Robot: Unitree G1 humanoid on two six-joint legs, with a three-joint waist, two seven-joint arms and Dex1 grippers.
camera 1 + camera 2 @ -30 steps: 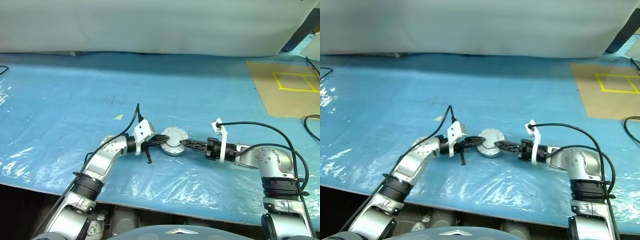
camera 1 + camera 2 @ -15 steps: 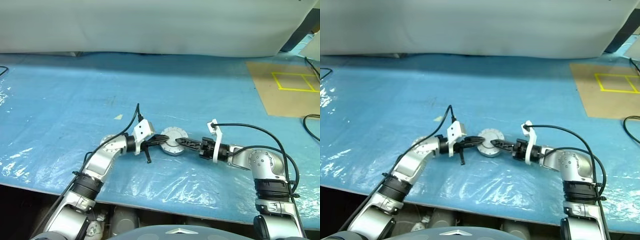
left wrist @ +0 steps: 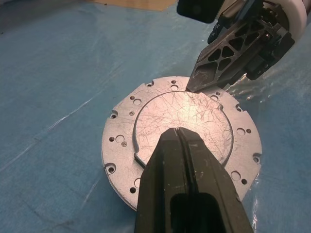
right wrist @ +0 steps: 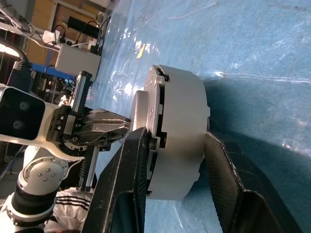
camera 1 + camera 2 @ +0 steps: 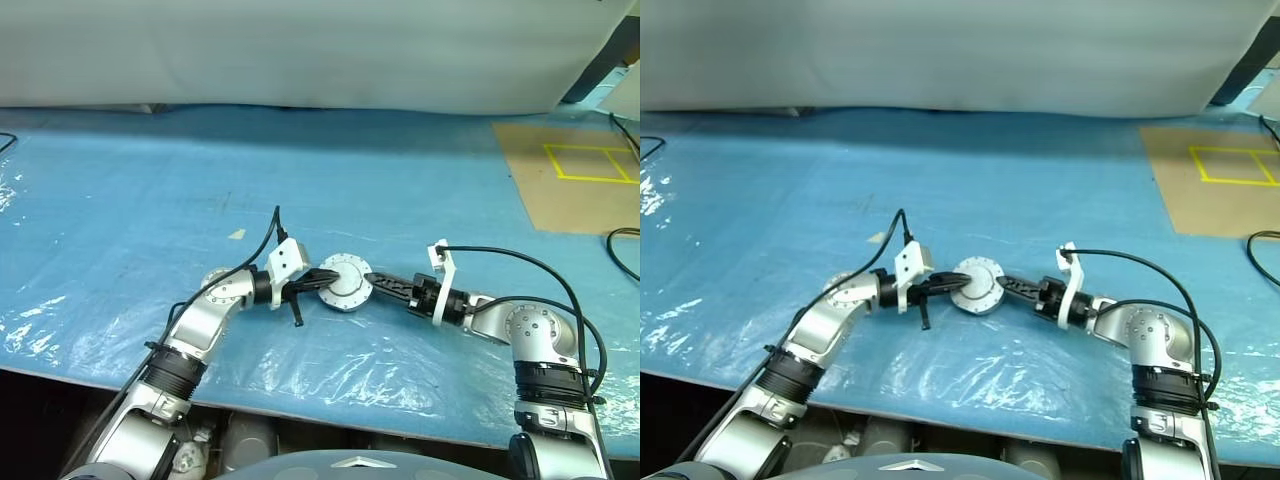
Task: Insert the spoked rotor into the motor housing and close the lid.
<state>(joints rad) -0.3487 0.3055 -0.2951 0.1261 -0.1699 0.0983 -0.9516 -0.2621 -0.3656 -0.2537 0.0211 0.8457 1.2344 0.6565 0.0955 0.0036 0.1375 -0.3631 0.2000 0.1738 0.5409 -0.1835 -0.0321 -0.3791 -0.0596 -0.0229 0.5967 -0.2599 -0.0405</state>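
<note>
Two arms meet at the middle of the blue-sheeted table (image 5: 420,190), where the motor housing (image 4: 187,131) is held up on its edge with the lid (image 3: 146,116) facing the head cameras; the spoked rotor is hidden, presumably seated beneath the lid. One change stands out since a second ago: the right gripper (image 5: 372,278), reaching in from 3 o'clock, has drawn its jaws from wide to about half, and they now bracket the housing, one finger at the lid's rim and the other at the housing's back, though a firm pinch cannot be confirmed. The left gripper (image 5: 330,274), coming from 9 o'clock, stays fully closed and empty, its joined tips over the lid face, apparently steadying it. By this reading, insertion is done and the closing of the lid is being secured. Room for moving is generous: bare sheet runs toward 12 o'clock up to the white backdrop (image 5: 300,50), and out to 9 o'clock. The brown cardboard (image 5: 550,200) with its yellow tape square (image 5: 590,163) lies well apart at 2 o'clock, a black cable (image 5: 625,250) at 3 o'clock, and a small tan scrap (image 5: 237,234) near 10 o'clock. Only the table's front edge, at 6 o'clock, is near.
</note>
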